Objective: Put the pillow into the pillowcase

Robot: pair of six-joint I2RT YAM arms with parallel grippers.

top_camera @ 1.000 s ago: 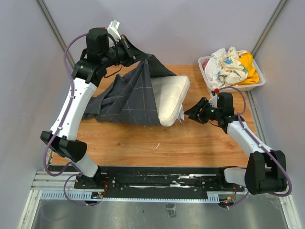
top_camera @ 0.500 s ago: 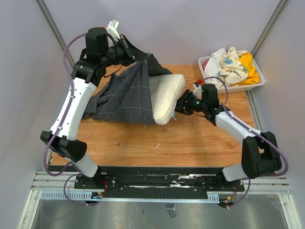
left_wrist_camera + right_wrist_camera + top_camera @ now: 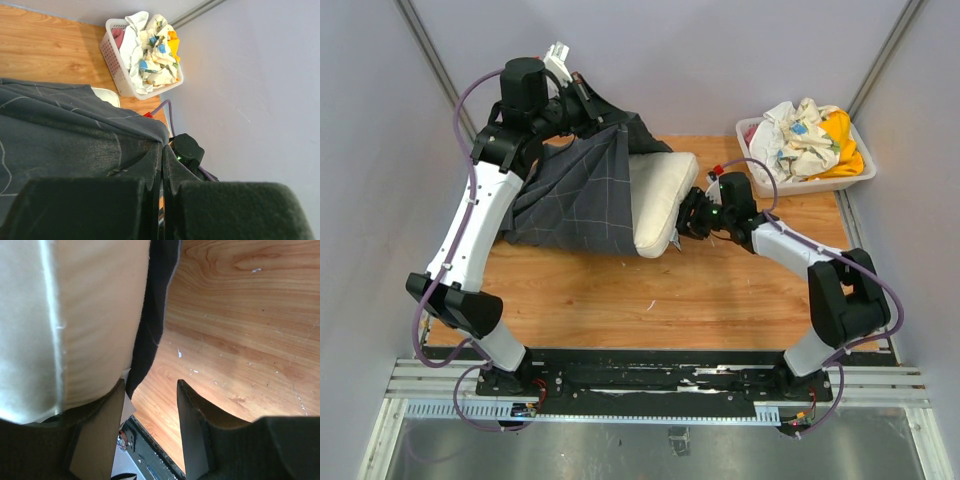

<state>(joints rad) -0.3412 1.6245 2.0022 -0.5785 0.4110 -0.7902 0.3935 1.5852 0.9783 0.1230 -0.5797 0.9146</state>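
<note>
1. The left jaws are seen clenched on a gathered fold of the pillowcase (image 3: 60,130). In the left wrist view the dark checked cloth is pinched tight between the two padded fingers (image 3: 85,205).
2. The right jaws are shown released, with a strip of bare worktop (image 3: 240,340) visible in the gap between them. Nothing is gripped, and one jaw is pressed against the exposed end of the pillow (image 3: 75,315).
3. The pillow is pictured lying on the worktop, partly inside the pillowcase. Its left portion is covered by the charcoal cloth, while its cream right end is left bare, facing the right jaws.
4. A dark edge of cloth is seen running along the pillow's side in the right wrist view.
5. The upper edge of the pillowcase is held raised above the worktop at the far left by the left arm (image 3: 470,230). The rest of the case is draped down onto the wood and over the pillow.
6. The right arm (image 3: 790,250) is seen stretched low across the worktop from the right, its wrist brought close to the pillow's end.
7. A white basket (image 3: 820,183) heaped with crumpled cloths (image 3: 805,135) in white, yellow and print is pictured at the far right corner of the worktop, well apart from the pillow.
</note>
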